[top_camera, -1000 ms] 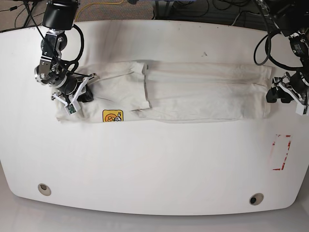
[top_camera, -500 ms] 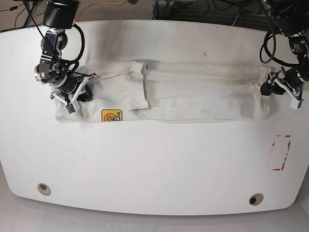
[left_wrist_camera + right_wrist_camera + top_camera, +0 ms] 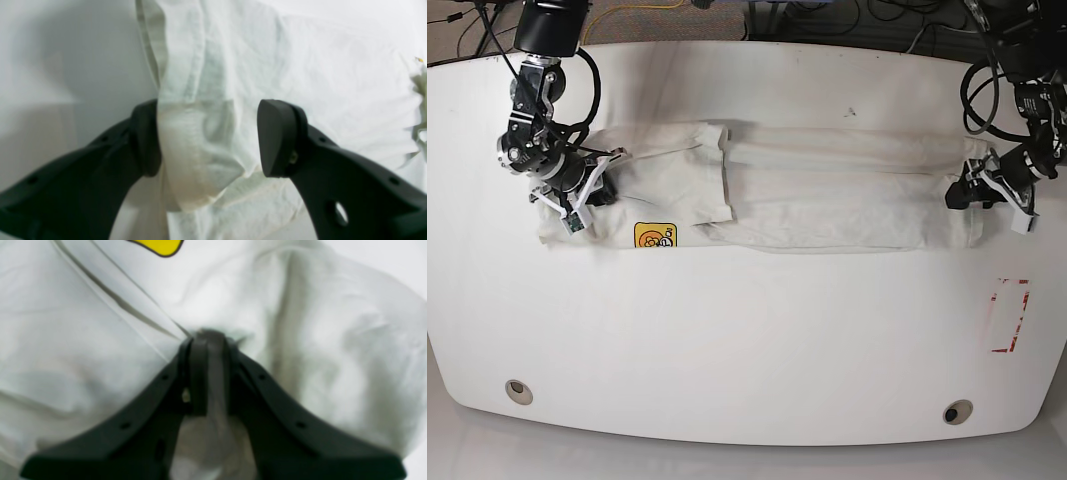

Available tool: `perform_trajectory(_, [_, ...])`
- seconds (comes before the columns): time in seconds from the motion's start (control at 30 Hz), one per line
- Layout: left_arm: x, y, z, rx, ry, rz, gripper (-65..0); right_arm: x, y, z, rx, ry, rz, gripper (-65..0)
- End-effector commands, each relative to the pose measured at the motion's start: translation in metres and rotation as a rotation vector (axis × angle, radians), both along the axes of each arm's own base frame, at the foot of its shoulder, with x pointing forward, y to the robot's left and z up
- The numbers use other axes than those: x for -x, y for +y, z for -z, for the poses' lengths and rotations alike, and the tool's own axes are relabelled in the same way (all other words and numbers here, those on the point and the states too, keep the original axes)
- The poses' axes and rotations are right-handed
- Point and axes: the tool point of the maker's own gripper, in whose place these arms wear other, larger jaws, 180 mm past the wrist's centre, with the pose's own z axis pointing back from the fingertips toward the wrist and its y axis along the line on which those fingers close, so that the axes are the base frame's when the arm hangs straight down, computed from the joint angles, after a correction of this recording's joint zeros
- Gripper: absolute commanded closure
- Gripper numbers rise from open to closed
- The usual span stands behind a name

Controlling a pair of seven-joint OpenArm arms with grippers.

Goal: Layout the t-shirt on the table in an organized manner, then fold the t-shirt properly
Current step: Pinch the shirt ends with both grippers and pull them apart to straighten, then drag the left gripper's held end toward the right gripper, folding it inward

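T-shirt of white cotton (image 3: 807,190), with a small orange-yellow square logo (image 3: 655,236), lies folded into a long band across the far half of the white smooth table (image 3: 747,340). The right pincer (image 3: 208,340) is clamped on a bunch of fabric at the logo end; the left pincer (image 3: 206,136) stands wide, straddling the opposite hem. If the left closes on only the top layer, the band could unfold when lifted. Uneven pulling could skew the fold. Both arms reach low, wrists angled inward toward the cloth.
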Motion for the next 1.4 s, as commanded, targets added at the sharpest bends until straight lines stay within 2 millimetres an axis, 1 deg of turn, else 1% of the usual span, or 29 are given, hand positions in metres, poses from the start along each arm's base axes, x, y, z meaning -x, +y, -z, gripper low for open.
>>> perform_trajectory(0.0, [0.005,0.004,0.005,-0.037,0.047,0.02,-40.0,-0.003,-0.008,-0.004,0.035,-0.002,0.003,-7.5])
perform_trajectory(0.03, [0.005,0.003,0.005,-0.037,0.047,0.021,-39.0,-0.003,-0.008,-0.004,0.035,-0.002,0.003,-7.5])
perform_trajectory(0.1, [0.005,0.003,0.005,-0.037,0.048,0.023,-34.3,-0.003,-0.008,-0.004,0.035,-0.002,0.003,-7.5])
perform_trajectory(0.17, [0.006,0.004,0.006,-0.041,0.053,0.024,-25.4,-0.002,-0.008,-0.003,0.034,0.001,0.004,-7.5])
perform_trajectory(0.23, [0.006,0.004,0.006,-0.041,0.054,0.023,-13.8,-0.002,-0.009,-0.003,0.034,0.002,0.004,-7.5])
perform_trajectory(0.3, [0.005,0.003,0.004,-0.044,0.046,0.026,-6.5,-0.002,-0.009,-0.003,0.034,0.002,0.004,-7.5])
perform_trajectory(0.37, [0.0,0.003,-0.002,-0.056,0.023,0.032,-6.4,-0.002,-0.008,-0.003,0.032,0.002,0.004,-7.5])
perform_trajectory(0.43, [-0.004,0.002,-0.013,-0.081,-0.011,0.045,-6.9,-0.002,-0.008,-0.003,0.032,0.002,0.004,-7.5])
perform_trajectory(0.53, [-0.001,-0.001,-0.023,-0.119,-0.038,0.075,-6.8,-0.002,-0.008,-0.003,0.032,0.002,0.004,-7.5])
perform_trajectory(0.7, [-0.003,-0.016,-0.06,-0.224,-0.128,0.169,-6.8,-0.002,-0.008,-0.003,0.031,0.002,0.004,-7.5])
perform_trajectory(0.73, [-0.004,-0.023,-0.065,-0.237,-0.138,0.193,-6.9,-0.002,-0.008,-0.003,0.031,0.002,0.004,-7.5])
perform_trajectory(0.77, [-0.005,-0.035,-0.072,-0.254,-0.153,0.233,-7.1,-0.002,-0.008,-0.003,0.031,0.002,0.004,-7.5])
perform_trajectory(0.87, [-0.004,-0.068,-0.083,-0.284,-0.183,0.331,-7.1,-0.002,-0.008,-0.003,0.031,0.002,0.004,-7.5])
perform_trajectory(1.0, [-0.002,-0.106,-0.099,-0.322,-0.228,0.443,-7.2,-0.002,-0.008,-0.003,0.029,0.001,0.004,-7.5])
perform_trajectory(1.03, [-0.001,-0.121,-0.101,-0.316,-0.239,0.478,-7.2,-0.002,-0.008,-0.003,0.029,0.001,0.004,-7.5])
perform_trajectory(1.1, [0.001,-0.144,-0.103,-0.299,-0.254,0.525,-7.2,-0.002,-0.008,-0.003,0.029,0.001,0.004,-7.5])
perform_trajectory(1.17, [-0.001,-0.163,-0.108,-0.283,-0.276,0.562,-7.2,-0.003,-0.007,-0.003,0.026,-0.001,0.005,-7.5])
perform_trajectory(1.2, [-0.002,-0.176,-0.109,-0.268,-0.287,0.587,-7.2,-0.003,-0.007,-0.003,0.025,-0.001,0.005,-7.5])
perform_trajectory(1.3, [-0.003,-0.204,-0.11,-0.232,-0.302,0.633,-7.2,-0.003,-0.003,-0.003,0.017,-0.001,0.005,-7.5])
perform_trajectory(1.37, [-0.005,-0.217,-0.111,-0.211,-0.313,0.647,-7.4,-0.003,0.001,-0.001,0.01,0.0,0.005,-7.5])
